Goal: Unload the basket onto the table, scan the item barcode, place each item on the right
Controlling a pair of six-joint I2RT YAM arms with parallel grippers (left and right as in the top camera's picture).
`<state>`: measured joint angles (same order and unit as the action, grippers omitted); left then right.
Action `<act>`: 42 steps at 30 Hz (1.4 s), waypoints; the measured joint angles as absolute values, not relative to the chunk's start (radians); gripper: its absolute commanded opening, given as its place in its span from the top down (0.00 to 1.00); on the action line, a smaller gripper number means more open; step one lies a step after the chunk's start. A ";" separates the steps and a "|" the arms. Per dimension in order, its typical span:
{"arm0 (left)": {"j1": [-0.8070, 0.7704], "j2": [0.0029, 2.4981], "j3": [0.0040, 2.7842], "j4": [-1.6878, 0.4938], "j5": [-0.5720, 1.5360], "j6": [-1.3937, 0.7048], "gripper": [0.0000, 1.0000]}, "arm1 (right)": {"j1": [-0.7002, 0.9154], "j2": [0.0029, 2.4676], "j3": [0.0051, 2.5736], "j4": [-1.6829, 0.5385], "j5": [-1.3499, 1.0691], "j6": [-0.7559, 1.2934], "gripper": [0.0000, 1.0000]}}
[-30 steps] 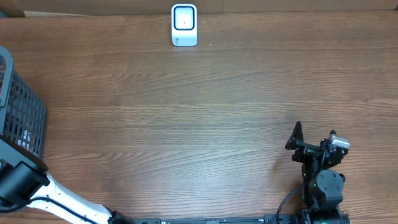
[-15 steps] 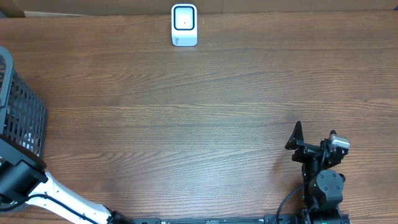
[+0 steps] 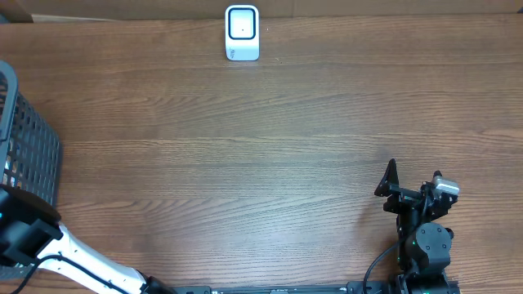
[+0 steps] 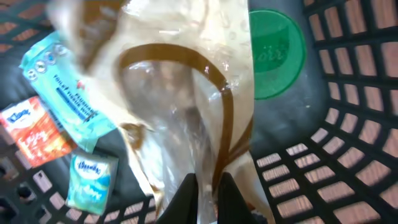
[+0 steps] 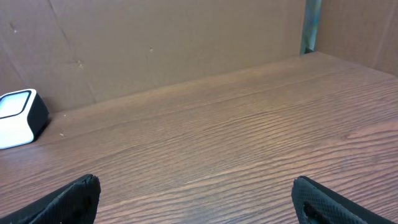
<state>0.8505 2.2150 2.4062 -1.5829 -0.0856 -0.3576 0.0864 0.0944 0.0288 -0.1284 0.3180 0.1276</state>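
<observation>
From overhead, the white scanner (image 3: 242, 33) stands at the far edge of the wooden table (image 3: 245, 147), well apart from both arms. A black mesh basket (image 3: 29, 155) sits at the left edge. The left arm (image 3: 37, 237) reaches into it, with its tip hidden in this view. The right arm (image 3: 421, 224) sits folded at the near right side.

In the left wrist view, the left gripper (image 4: 208, 196) is clenched on a fold of a clear plastic bag (image 4: 180, 93) with a brown band. The bag hangs from the gripper above the basket's floor and fills most of the picture. Below it lie a green round lid (image 4: 277, 53) and 3 tissue packets (2 teal, 1 red-orange) — the largest teal packet (image 4: 65, 87) is partly under the bag.

In the right wrist view, the right gripper (image 5: 196, 182) is spread wide above the table (image 5: 249, 137), grasping nothing. The scanner (image 5: 18, 118) stands at the far left, near a cardboard wall (image 5: 155, 43).
</observation>
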 measured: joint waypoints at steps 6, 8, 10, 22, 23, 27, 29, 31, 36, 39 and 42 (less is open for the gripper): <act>0.850 2.152 2.460 -1.585 -0.085 -0.371 0.96 | 0.086 0.094 0.029 -0.129 0.318 0.127 0.00; 0.850 2.115 2.479 -1.579 -0.083 -0.390 0.96 | 0.086 0.094 0.029 -0.129 0.318 0.127 0.00; 0.850 2.067 2.490 -1.577 -0.077 -0.410 0.94 | 0.086 0.094 0.029 -0.129 0.318 0.127 0.00; 0.854 2.004 2.443 -1.652 -0.068 -0.438 0.96 | 0.086 0.094 0.029 -0.128 0.318 0.127 0.00; 0.858 2.008 2.426 -1.648 -0.070 -0.437 0.96 | 0.087 0.094 0.029 -0.129 0.318 0.127 0.00; 0.867 2.020 2.356 -1.622 -0.072 -0.424 0.96 | 0.086 0.094 0.029 -0.129 0.318 0.127 0.00; 0.867 2.025 2.337 -1.614 -0.072 -0.416 0.96 | 0.086 0.094 0.029 -0.129 0.318 0.127 0.00; 0.868 2.028 2.330 -1.604 -0.071 -0.411 0.96 | 0.086 0.094 0.029 -0.128 0.318 0.127 0.00; 0.871 2.028 2.329 -1.600 -0.012 -0.384 0.96 | 0.087 0.094 0.029 -0.128 0.318 0.127 0.00; 0.873 2.028 2.329 -1.585 0.117 -0.344 0.96 | 0.086 0.094 0.029 -0.128 0.318 0.127 0.00; 0.873 2.028 2.330 -1.559 0.326 -0.294 0.96 | 0.086 0.094 0.029 -0.129 0.318 0.127 0.00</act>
<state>0.8730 2.0277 2.3299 -1.5589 0.3256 -0.2939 0.0864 0.0944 0.0288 -0.1291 0.3180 0.1272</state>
